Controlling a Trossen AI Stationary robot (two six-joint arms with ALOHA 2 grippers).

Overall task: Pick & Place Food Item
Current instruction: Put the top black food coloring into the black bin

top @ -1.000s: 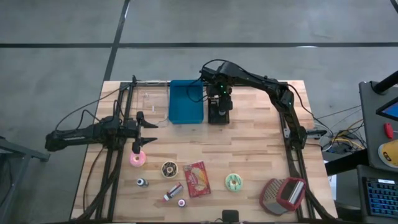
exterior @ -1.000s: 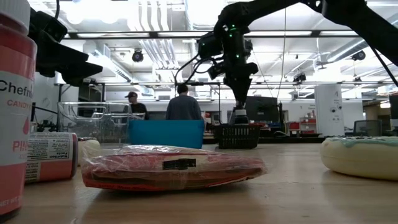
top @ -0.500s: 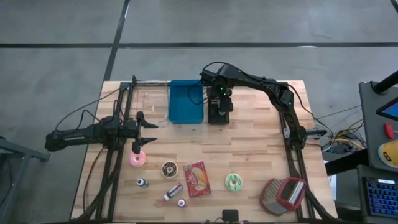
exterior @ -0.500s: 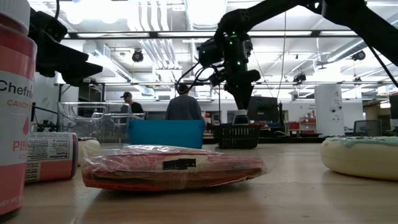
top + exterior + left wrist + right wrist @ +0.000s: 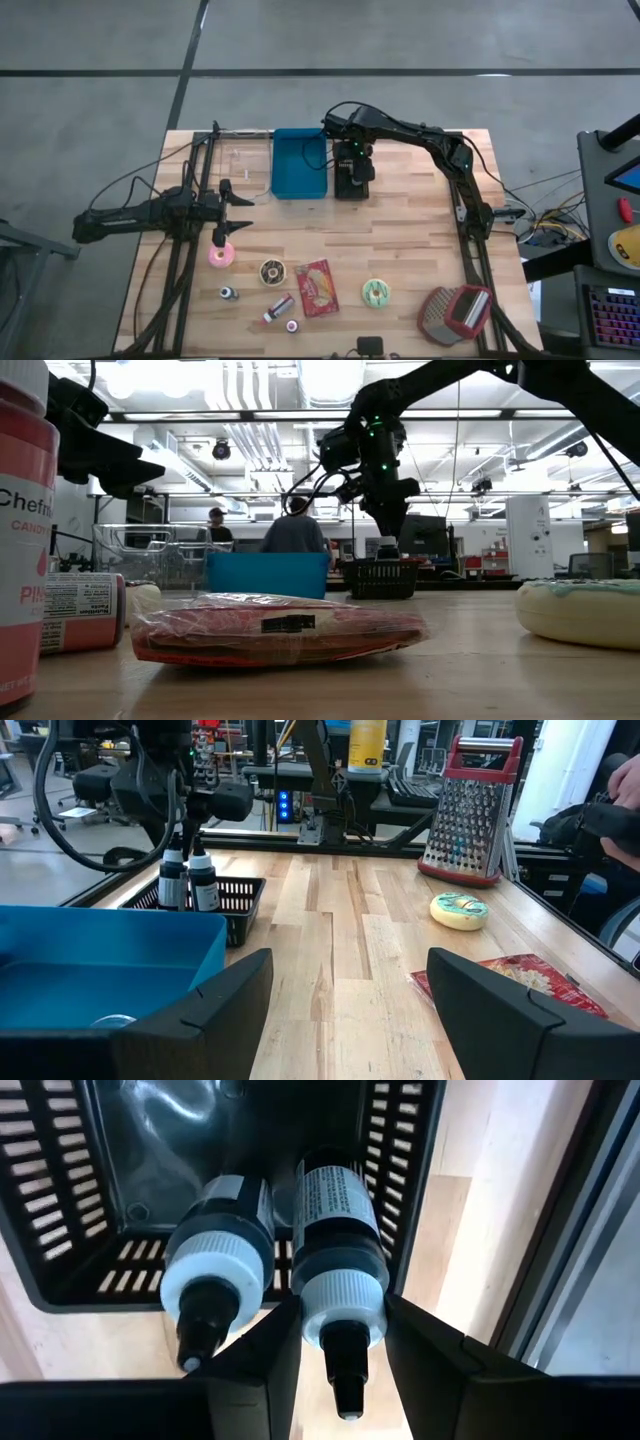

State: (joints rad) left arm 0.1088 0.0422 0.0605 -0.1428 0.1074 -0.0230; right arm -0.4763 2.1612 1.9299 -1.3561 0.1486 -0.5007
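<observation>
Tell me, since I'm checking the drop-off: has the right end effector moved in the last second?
Yes. In the low view the right end effector has come down slightly above the black basket, with a bottle between its fingers.

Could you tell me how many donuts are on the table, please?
3: a pink donut near the left tool, a chocolate-frosted donut left of the snack pack, and a green donut between the snack pack and the grater. None looks hidden.

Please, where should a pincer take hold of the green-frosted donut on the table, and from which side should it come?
The green-frosted donut lies flat on the table with free space all round it. Probably best: come straight down from above and close on the ring across its outer rim. It looks too low for a sideways approach.
</observation>
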